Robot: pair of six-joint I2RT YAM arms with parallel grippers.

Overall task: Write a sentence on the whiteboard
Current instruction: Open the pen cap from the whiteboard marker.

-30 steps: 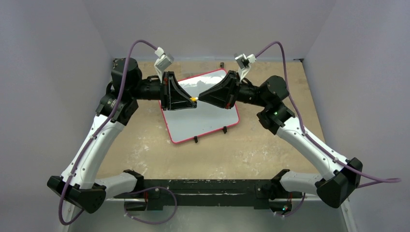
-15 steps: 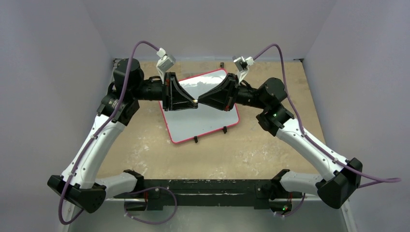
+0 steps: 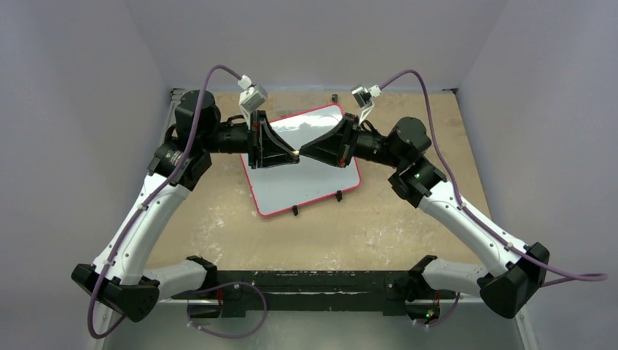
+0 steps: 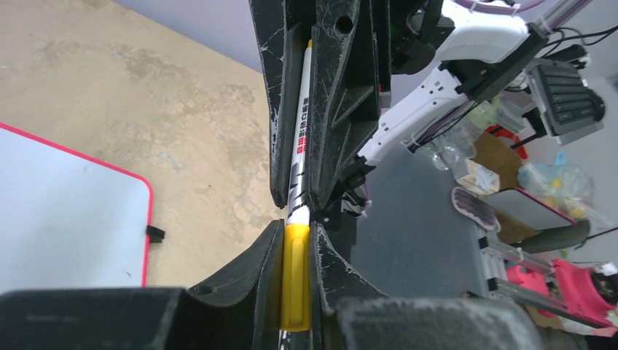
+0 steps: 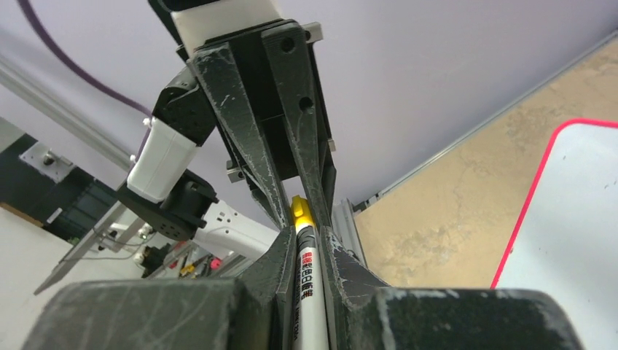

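The whiteboard lies flat on the tan table, pale with a red rim; no lettering shows on its visible face, and the grippers hide part of it. Both grippers meet tip to tip above its far half. My left gripper is shut on the marker's yellow cap. My right gripper is shut on the marker's white body. The cap sits on the marker's end, between the left fingers. The board's corner shows in the left wrist view and in the right wrist view.
Small black clips sit on the board's near edge. A small black object lies at the table's back edge. Grey walls close in the table at the back and on both sides.
Both grippers stay joined on the marker over the board and have drifted slightly. Less of the yellow cap shows between them from above.
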